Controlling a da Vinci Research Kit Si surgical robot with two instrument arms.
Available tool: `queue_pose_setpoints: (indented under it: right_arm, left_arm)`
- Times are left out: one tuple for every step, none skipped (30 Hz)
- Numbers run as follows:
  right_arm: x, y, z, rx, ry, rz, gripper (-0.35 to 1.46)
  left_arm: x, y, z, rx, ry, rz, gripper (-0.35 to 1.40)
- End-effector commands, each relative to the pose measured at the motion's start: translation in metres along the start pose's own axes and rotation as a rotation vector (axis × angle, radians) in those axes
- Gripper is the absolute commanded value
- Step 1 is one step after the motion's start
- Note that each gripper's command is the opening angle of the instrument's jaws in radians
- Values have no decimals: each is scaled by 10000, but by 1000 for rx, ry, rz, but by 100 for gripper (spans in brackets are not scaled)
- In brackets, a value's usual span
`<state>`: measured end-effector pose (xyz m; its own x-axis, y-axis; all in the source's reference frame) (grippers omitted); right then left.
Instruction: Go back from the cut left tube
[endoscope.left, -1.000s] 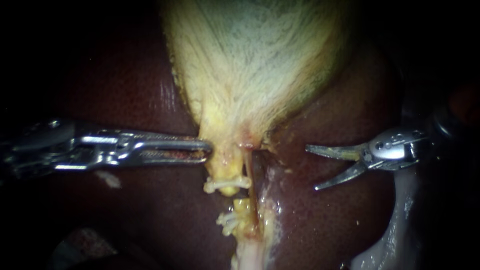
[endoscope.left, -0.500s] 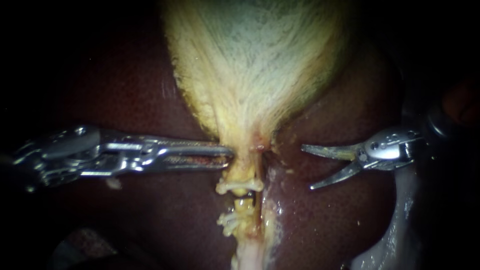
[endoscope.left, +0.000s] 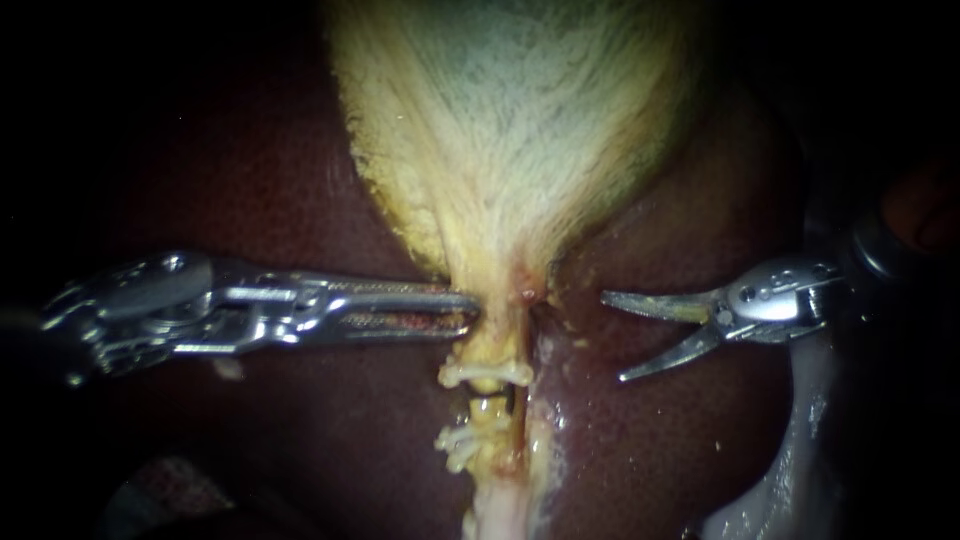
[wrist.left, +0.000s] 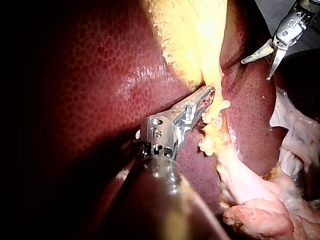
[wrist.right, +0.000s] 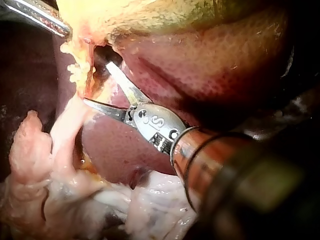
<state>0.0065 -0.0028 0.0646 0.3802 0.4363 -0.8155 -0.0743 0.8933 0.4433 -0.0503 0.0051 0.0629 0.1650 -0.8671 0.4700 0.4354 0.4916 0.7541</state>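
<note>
**Item:** cut left tube (endoscope.left: 487, 352). It sits mid-scene under the narrow end of the gallbladder (endoscope.left: 510, 130). Its upper end is closed by a white clip (endoscope.left: 485, 373). Then comes a short gap, then the lower stump (endoscope.left: 488, 410) with its lower clips (endoscope.left: 458, 443), all lying on the liver (endoscope.left: 250, 180).

**Left instrument** (endoscope.left: 475, 310): claw narrow, clamped on the gallbladder's neck just above the white clip.

**Right instrument** (endoscope.left: 612, 337): claw wide, two curved blades holding nothing. It is apart from the tube on its right side, above the liver.

**Risks, as judged:**
- The blades stand spread with their points towards the tube. A drift towards the tube instead of away could nick the stump or knock a clip loose.
- The lower blade hangs close over the liver (the right wrist view shows this best). Dipping during the retreat could score the surface.
- A harder pull by the left claw could tear the thin neck or strain the white clip.

**Change from a second ago:**
- The left instrument reaches further in. The gallbladder's neck and the clipped upper end have gone with it, and now stand almost in line over the lower stump, which stays put.
- The right instrument has barely shifted, if anything a touch nearer the tube, with its spread unchanged
</note>
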Motion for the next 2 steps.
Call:
queue_pose_setpoints:
  right_arm:
    - [0, 0, 0, 0, 0, 0, 143]
    - [0, 1, 0, 0, 0, 0, 143]
  left_arm:
    - [0, 0, 0, 1, 0, 0, -35]
    - [0, 0, 0, 1, 0, 0, -35]
